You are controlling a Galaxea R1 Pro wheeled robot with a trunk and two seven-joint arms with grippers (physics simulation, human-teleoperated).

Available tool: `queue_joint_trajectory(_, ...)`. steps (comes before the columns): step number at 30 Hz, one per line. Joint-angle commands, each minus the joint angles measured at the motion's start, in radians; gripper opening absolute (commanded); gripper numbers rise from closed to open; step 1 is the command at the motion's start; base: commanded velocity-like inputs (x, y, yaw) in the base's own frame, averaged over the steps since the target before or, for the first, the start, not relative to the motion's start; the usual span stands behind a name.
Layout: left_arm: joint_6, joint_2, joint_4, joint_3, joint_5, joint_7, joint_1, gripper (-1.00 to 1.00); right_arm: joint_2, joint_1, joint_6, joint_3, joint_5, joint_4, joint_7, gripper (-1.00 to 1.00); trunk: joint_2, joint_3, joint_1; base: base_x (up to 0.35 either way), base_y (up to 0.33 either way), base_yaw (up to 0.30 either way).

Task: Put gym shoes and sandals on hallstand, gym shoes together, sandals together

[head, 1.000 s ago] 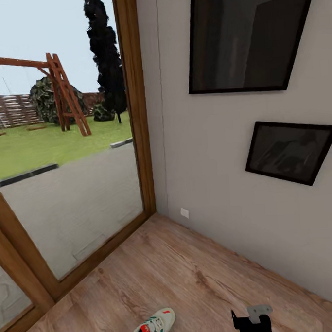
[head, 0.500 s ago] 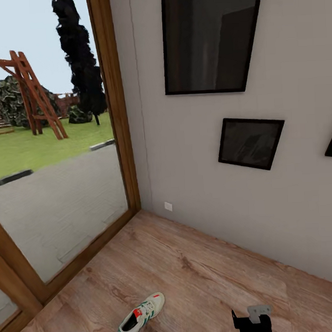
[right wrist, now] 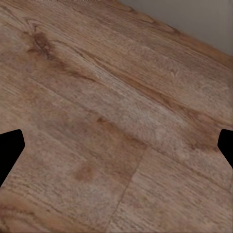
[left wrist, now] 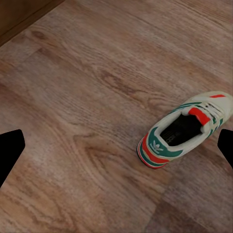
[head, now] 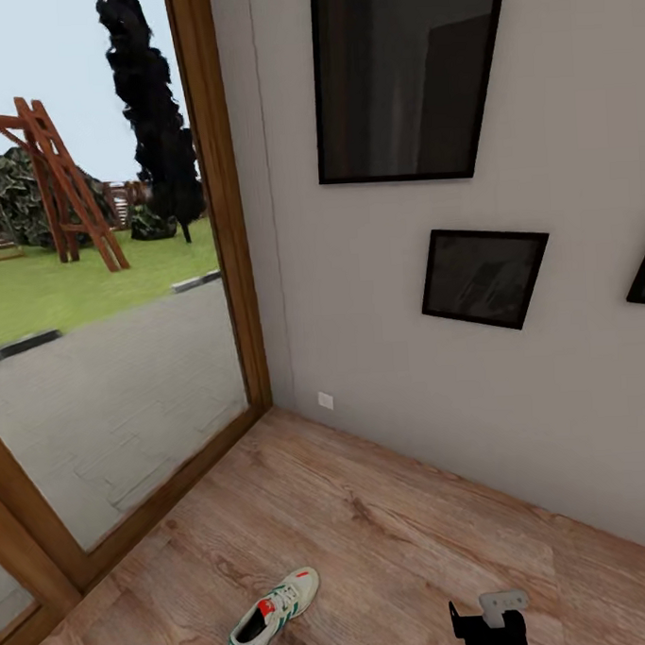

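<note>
Floor point(head: 371, 519): light brown wood planks, filling the lower half of the head view.
On it: one gym shoe point(head: 274, 616), bottom centre-left, lying alone.

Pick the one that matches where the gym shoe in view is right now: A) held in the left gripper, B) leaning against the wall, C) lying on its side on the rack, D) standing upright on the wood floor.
D: the gym shoe stands sole-down on the corridor floor, apart from the wall, and the left gripper is open above the floor with nothing between its fingers.
</note>
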Motion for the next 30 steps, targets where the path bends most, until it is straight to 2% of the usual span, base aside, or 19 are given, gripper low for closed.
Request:
queue_joint_trajectory(1, -0.001, 0.000, 0.001, 0.006, 0.004, -0.010, -0.001, 1.00, -0.001, -0.001, -0.003, 0.009, -0.010, 0.001, -0.003, 1.00, 0.000, -0.001, 0.000, -0.001, 0.000, -0.002)
queue_joint_trajectory(16, -0.001, 0.000, 0.001, 0.006, 0.003, -0.010, -0.001, 1.00, 0.001, -0.001, -0.003, 0.011, -0.009, 0.001, -0.004, 1.00, 0.000, -0.001, 0.000, 0.000, 0.000, 0.000)
queue_joint_trajectory(25, -0.001, 0.000, 0.001, 0.006, 0.004, -0.010, -0.001, 1.00, 0.002, -0.001, -0.001, 0.006, -0.010, 0.001, -0.006, 1.00, 0.000, -0.001, 0.000, 0.000, 0.186, -0.009)
queue_joint_trajectory(30, -0.001, -0.001, 0.001, 0.006, 0.004, -0.010, -0.001, 1.00, 0.002, -0.001, 0.000, 0.005, -0.010, 0.001, -0.006, 1.00, 0.000, -0.001, 0.000, 0.000, 0.225, -0.148)
